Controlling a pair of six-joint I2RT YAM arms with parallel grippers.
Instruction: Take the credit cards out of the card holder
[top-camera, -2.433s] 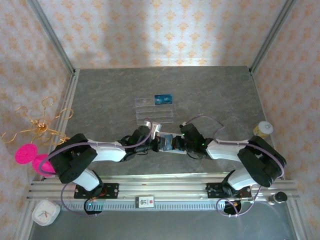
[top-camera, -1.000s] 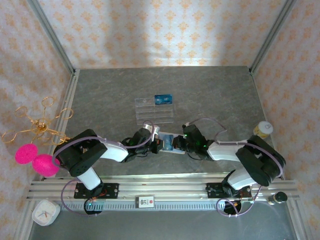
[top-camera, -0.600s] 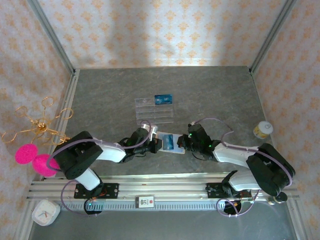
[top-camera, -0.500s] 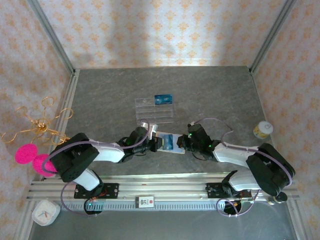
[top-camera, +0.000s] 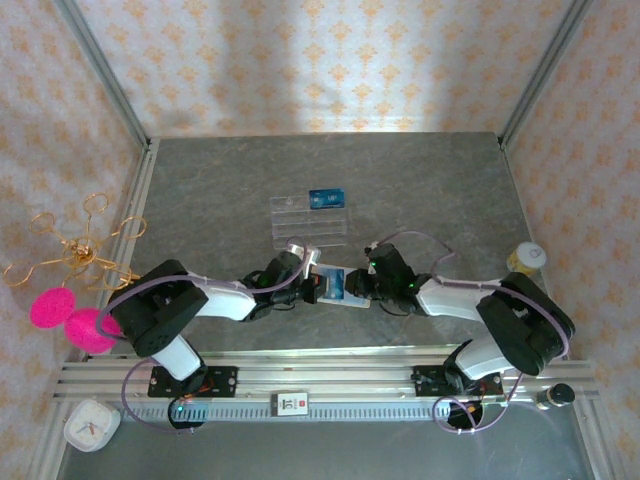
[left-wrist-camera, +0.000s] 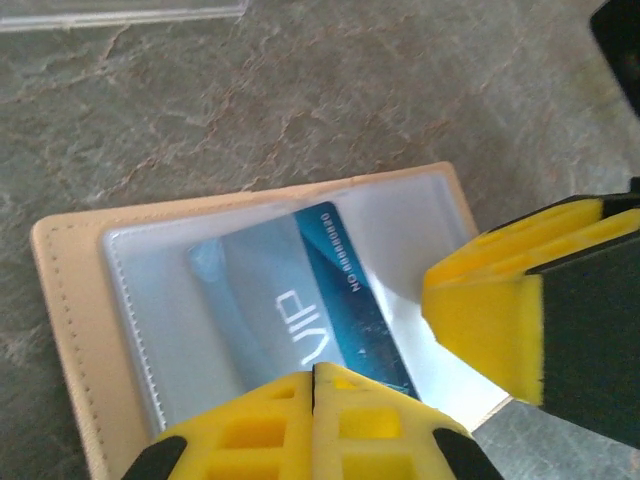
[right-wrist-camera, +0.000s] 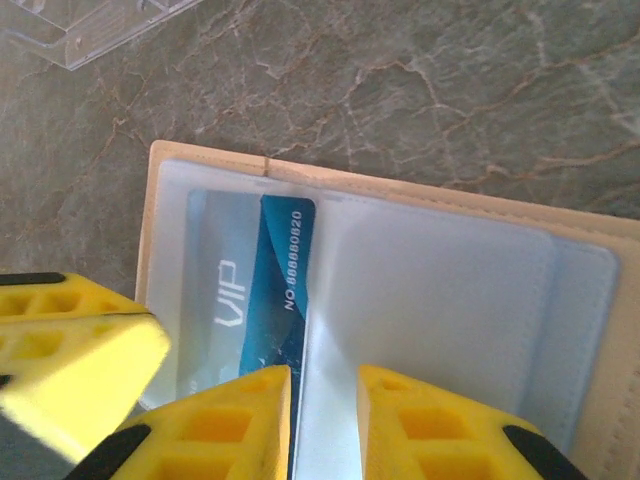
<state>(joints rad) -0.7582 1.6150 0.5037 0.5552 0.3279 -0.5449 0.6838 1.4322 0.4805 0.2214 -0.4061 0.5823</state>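
Note:
The beige card holder (top-camera: 342, 298) lies open on the table between both grippers. A blue credit card (left-wrist-camera: 300, 320) marked VIP sits partly inside its clear left pocket, also seen in the right wrist view as the card (right-wrist-camera: 285, 270). My left gripper (left-wrist-camera: 315, 372) is shut, its tips pressed down at the near edge of the card holder (left-wrist-camera: 65, 300) over the card. My right gripper (right-wrist-camera: 323, 375) is open by a narrow gap, straddling the pocket's edge beside the card on the holder (right-wrist-camera: 620, 400). Another blue card (top-camera: 326, 198) lies in the clear tray (top-camera: 308, 222).
A yellow-and-white bottle (top-camera: 525, 258) stands at the right. Pink balls (top-camera: 60, 310) and gold wire (top-camera: 75, 245) hang off the table's left edge. A metal rail (top-camera: 320, 375) runs along the front, with a small clock (top-camera: 90, 425) below it.
My right gripper pulled back to the right, then came left again onto the card holder. The left gripper stayed at the holder's left side.

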